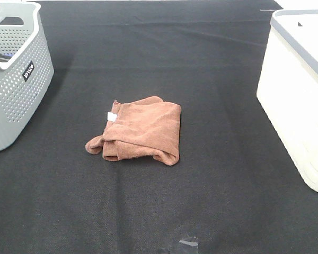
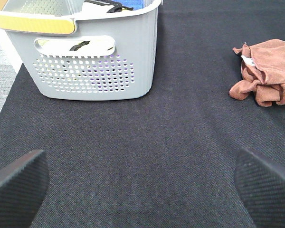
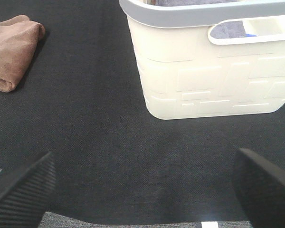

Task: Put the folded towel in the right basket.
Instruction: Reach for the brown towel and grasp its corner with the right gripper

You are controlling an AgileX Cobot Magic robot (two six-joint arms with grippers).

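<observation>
Gaping wide over the black cloth (image 2: 147,133), the left claw (image 2: 141,184) and right claw (image 3: 142,184) each hold nothing. The left claw faces the grey basket (image 2: 95,66), the right claw the cream basket (image 3: 204,80). The brown towel (image 1: 143,129) lies folded on the cloth between the two baskets, well apart from both and from either claw.

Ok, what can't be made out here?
Cream basket interior: cut by exterior high view's edge, rim hides most in right wrist view.
Grey basket contents: mostly cropped, left wrist view.
Towel tag print: too small everywhere.
Left tool, right tool: only fingertips show, wrist views.
</observation>
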